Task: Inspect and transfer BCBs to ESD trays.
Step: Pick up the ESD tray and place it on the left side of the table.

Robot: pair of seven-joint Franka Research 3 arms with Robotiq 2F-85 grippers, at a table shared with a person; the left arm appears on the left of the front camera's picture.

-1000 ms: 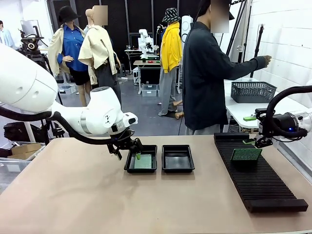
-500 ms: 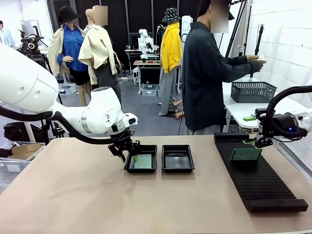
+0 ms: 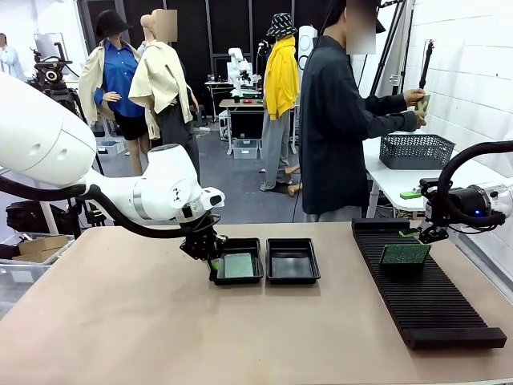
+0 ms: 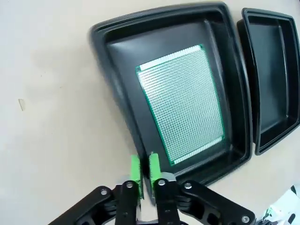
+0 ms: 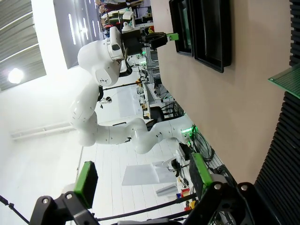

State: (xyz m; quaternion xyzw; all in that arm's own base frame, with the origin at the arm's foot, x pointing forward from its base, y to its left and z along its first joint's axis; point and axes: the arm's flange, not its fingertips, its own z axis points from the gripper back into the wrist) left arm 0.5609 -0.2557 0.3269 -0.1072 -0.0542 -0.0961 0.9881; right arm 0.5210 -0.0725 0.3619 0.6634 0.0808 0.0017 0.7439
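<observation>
Two black ESD trays sit side by side mid-table. The left tray holds one green BCB lying flat; the right tray holds nothing. My left gripper is shut on the left tray's near-left rim, its green pads almost touching. Another BCB stands upright in the ribbed rack. My right gripper hovers just above and behind it, open and holding nothing. The person at the far side holds a third board up in both hands.
A black mesh basket stands on the white side table at the back right, beside the person. The slotted rack fills the table's right side. Bare tabletop stretches along the front and left.
My left gripper closed and lowered slightly at the tray's rim. The left tray shifted slightly right. The person drew their hands in with a board. The right arm stayed still.
</observation>
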